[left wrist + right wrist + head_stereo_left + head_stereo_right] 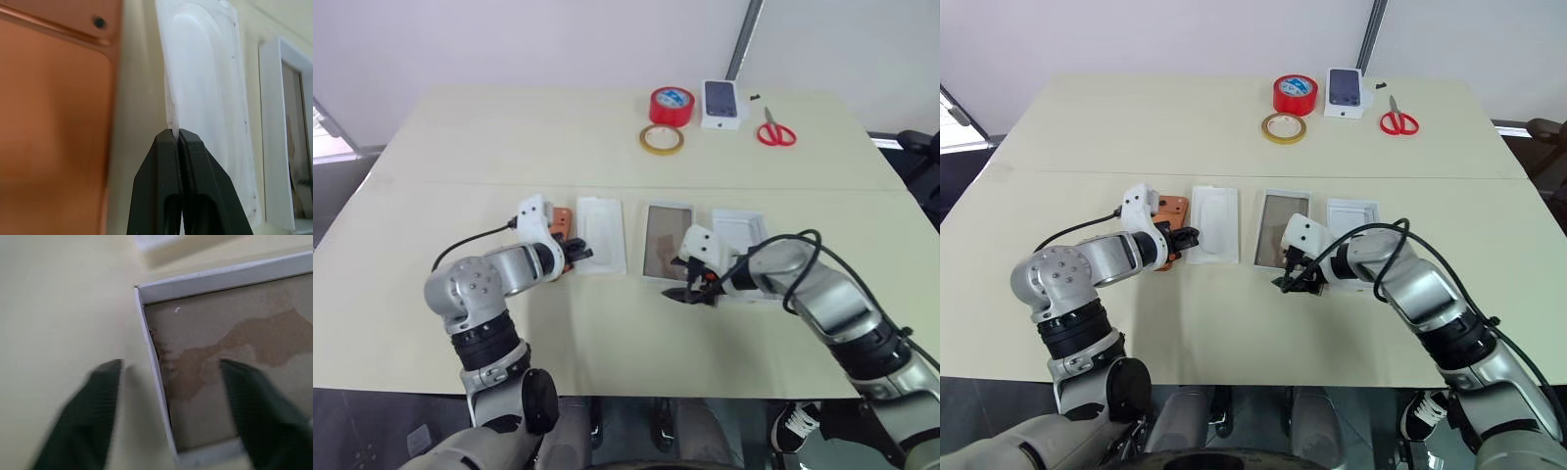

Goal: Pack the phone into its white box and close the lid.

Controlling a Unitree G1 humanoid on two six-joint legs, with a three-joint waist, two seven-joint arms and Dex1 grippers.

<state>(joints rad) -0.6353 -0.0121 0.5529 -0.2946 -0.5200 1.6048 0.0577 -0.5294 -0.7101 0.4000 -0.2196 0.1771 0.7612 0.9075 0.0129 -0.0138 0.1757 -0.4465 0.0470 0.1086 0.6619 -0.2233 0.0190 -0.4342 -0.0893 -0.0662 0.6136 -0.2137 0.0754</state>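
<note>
Left gripper (178,134): pinched tight on the near edge of the thin white moulded insert (210,98).
Phone: flat orange smartphone (54,122) just beside that gripper, partly hidden by the arm from overhead.
Right gripper (168,382): fingers apart, straddling a wall of the shallow white cardboard box (151,347); blurred.
Lid: white cover (736,231), partly behind the right arm.
</note>
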